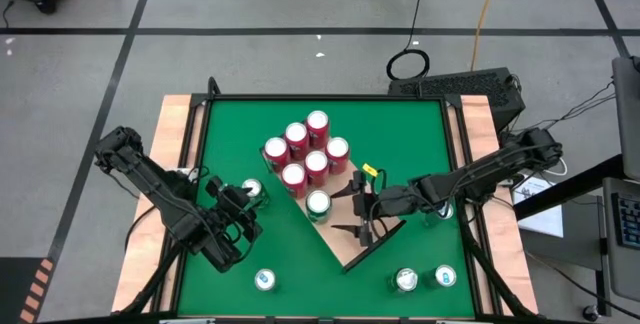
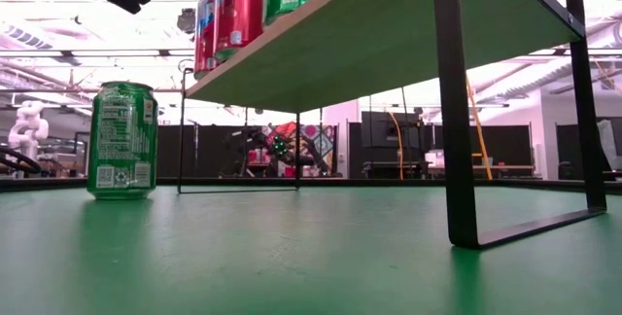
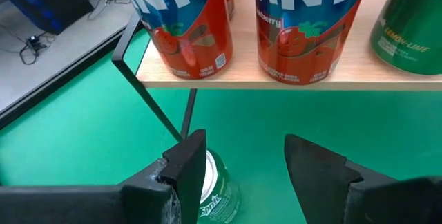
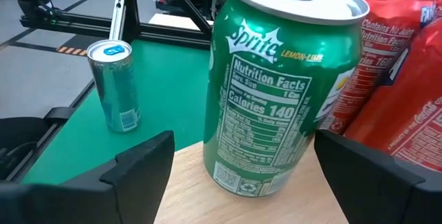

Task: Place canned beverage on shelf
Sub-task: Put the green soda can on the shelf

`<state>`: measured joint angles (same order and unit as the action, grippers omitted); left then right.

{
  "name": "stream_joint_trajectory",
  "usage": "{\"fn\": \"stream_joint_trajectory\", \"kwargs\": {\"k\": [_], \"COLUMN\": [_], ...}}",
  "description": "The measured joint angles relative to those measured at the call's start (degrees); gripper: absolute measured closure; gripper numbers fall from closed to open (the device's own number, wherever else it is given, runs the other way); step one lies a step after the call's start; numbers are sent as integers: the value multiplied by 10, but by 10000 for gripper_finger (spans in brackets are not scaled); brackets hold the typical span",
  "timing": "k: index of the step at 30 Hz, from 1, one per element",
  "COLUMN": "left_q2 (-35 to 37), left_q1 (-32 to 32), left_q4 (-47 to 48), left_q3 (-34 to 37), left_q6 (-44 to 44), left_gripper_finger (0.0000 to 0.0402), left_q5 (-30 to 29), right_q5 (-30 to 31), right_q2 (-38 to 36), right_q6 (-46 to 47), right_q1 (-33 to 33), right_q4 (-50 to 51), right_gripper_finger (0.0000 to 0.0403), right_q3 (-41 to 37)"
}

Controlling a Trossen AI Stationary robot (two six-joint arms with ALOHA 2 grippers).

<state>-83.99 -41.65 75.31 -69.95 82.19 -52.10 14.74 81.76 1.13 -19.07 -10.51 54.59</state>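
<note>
The shelf is a light wood board on thin dark legs, set at an angle mid-table. Several red cans and one green Sprite can stand upright on it. My right gripper is open at shelf height. Its fingers stand on either side of that green can without touching it. My left gripper is half open above a second green can that stands on the green table by the shelf's left edge. That can also shows in the left wrist view and the low view.
More cans stand on the table near its front edge: one at front left and two at front right. A slim blue-silver can shows past the shelf. Red Fanta cans line the shelf edge facing my left gripper.
</note>
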Motion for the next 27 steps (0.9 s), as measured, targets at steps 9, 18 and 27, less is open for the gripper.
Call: {"fn": "stream_joint_trajectory", "kwargs": {"k": [9,18,27], "left_q2": [0,0,0], "left_q1": [0,0,0], "left_q4": [1,2,2], "left_q3": [0,0,0], "left_q6": [-1,-1,-1], "left_gripper_finger": [208,208,208], "left_q5": [-1,-1,-3], "right_q5": [1,2,2], "right_q2": [3,3,3], "right_q6": [11,22,29], "right_q1": [0,0,-1], "right_q4": [-18,-21,-21], "right_gripper_finger": [64,64,64], "right_q3": [0,0,0]}}
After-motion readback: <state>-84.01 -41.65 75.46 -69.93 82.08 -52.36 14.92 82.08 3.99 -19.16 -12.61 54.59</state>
